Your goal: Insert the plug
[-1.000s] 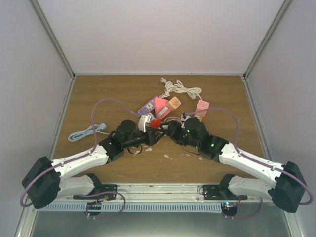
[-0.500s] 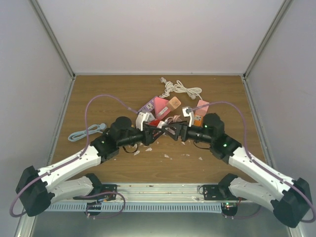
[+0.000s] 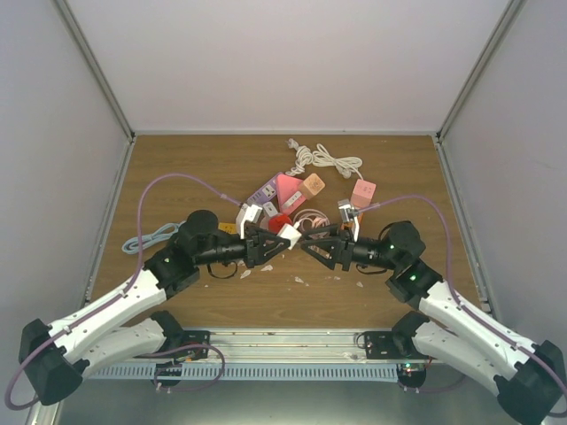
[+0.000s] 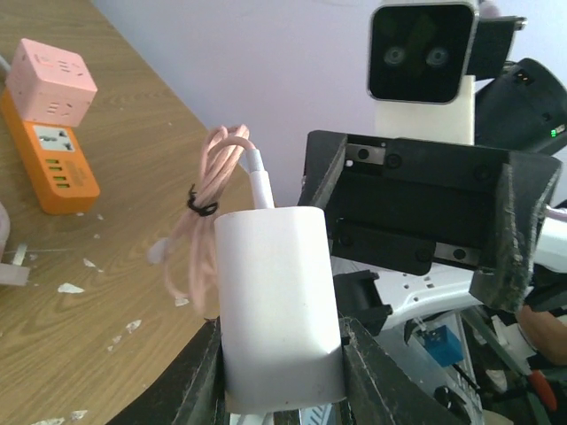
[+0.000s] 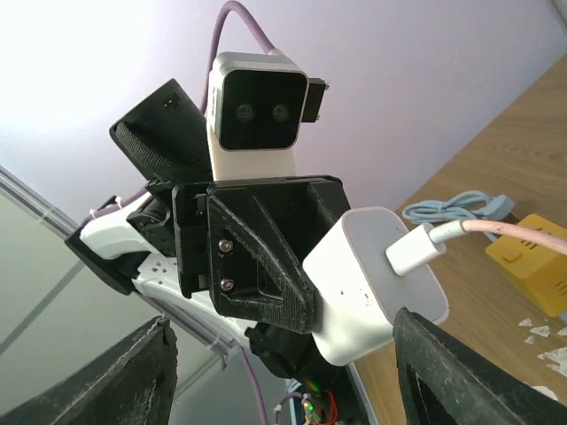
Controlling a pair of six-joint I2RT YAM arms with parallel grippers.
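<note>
My left gripper (image 3: 273, 241) is shut on a white charger block (image 3: 289, 232) and holds it above the table. In the left wrist view the block (image 4: 279, 297) stands between my fingers (image 4: 205, 372). A white connector (image 4: 260, 184) with a coiled pink cable (image 4: 213, 199) sits in the block's far end. My right gripper (image 3: 316, 249) faces the block from the right with its jaws wide apart and empty. In the right wrist view the block (image 5: 376, 288) and connector (image 5: 423, 250) lie between my spread fingers (image 5: 133, 376).
A pile lies behind the grippers: a pink cube socket (image 3: 362, 191), a purple strip (image 3: 263, 192), a pink block (image 3: 285, 188), a white cable coil (image 3: 323, 160). An orange strip (image 4: 60, 164), a blue-grey cable (image 3: 158, 235) and a yellow block (image 5: 530, 258) lie nearby.
Both arms have drawn back and outward from the pile. My left gripper has lifted the white charger with its pink cable. My right gripper has turned toward it, open.
</note>
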